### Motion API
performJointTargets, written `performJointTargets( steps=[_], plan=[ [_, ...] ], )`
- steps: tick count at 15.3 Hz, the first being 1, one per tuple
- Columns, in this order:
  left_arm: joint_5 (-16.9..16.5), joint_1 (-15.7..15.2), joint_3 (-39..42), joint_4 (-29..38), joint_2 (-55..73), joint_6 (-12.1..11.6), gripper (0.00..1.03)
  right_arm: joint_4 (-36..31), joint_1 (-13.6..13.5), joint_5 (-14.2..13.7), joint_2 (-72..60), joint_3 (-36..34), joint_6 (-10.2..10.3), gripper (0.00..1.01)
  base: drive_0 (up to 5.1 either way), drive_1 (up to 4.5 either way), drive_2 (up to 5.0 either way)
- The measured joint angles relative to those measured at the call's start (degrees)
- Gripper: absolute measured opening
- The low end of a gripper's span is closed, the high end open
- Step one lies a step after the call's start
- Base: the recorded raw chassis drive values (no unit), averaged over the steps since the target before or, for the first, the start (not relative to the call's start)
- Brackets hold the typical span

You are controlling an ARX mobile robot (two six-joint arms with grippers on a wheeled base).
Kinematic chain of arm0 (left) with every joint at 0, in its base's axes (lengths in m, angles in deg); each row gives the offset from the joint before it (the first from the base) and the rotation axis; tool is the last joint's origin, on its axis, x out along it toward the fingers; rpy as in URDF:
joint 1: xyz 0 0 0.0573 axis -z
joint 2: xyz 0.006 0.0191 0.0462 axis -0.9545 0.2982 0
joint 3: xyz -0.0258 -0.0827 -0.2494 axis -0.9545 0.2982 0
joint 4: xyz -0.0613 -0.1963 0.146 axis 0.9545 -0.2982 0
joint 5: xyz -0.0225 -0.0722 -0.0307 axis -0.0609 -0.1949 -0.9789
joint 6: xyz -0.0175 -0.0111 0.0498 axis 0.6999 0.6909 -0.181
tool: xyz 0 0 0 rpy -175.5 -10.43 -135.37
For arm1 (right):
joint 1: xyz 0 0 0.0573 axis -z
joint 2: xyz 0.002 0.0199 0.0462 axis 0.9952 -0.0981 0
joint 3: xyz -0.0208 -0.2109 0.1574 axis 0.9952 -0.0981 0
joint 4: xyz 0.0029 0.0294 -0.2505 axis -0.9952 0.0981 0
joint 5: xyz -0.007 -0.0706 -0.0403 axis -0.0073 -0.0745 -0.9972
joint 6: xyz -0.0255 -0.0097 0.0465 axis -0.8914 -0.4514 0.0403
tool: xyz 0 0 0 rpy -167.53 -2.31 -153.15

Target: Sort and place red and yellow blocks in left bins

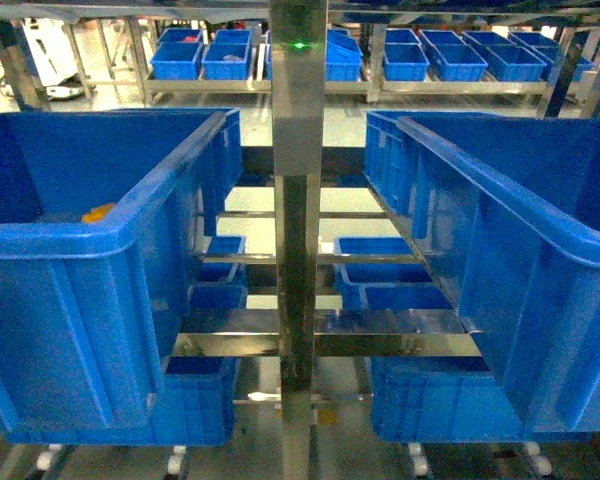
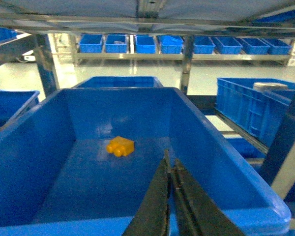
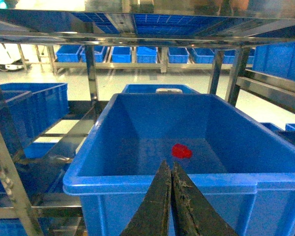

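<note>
Blocks look light, rigid and slick: the yellow block point(image 2: 120, 146) lies on the bin point(image 2: 64, 162) floor ahead of your left gripper point(image 2: 170, 172), the red block point(image 3: 181, 151) just beyond your right gripper point(image 3: 169, 172). Both grippers are closed, holding nothing. Pinch each block across its flat sides, not its studs.
</note>
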Motion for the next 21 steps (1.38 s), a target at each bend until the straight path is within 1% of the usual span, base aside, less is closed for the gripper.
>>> performJointTargets(
  steps=[1, 2, 4, 5, 11, 17, 21],
  plan=[
    [-1.75, -0.96, 0.57, 0.00, -0.55, 0.13, 0.01, -0.15, 0.00, -0.02, 0.37, -0.52, -0.09, 0.02, 0.0, 0.00, 0.0],
    [-3.15, -2.58, 1.57, 0.09, -1.46, -0.15, 0.02, -0.20, 0.00, 0.00, 0.79, -1.31, -0.09, 0.02, 0.0, 0.00, 0.0],
    [-3.80, -3.98, 2.69, 0.09, -2.47, -0.15, 0.02, -0.20, 0.00, 0.00, 1.38, -2.43, -0.09, 0.02, 0.0, 0.00, 0.0],
    [-3.39, -4.35, 3.23, 0.09, -2.91, -0.15, 0.02, -0.20, 0.00, -0.02, 1.70, -2.93, -0.09, 0.02, 0.0, 0.00, 0.0],
    [-4.24, -4.04, 5.90, 0.00, -5.90, -0.20, 0.02, -0.39, 0.00, 0.00, 3.80, -5.44, -0.09, 0.02, 0.0, 0.00, 0.0],
    [-4.15, -4.07, 8.31, -1.05, -9.25, -0.17, 0.02, -0.52, 0.00, -0.04, 6.05, -7.15, -0.09, 0.02, 0.0, 0.00, 0.0],
    [-4.15, -4.07, 11.47, -4.22, -15.54, -0.17, 0.02, 0.63, 0.00, -0.04, 9.73, -9.97, -0.09, 0.02, 0.0, 0.00, 0.0]
  ],
)
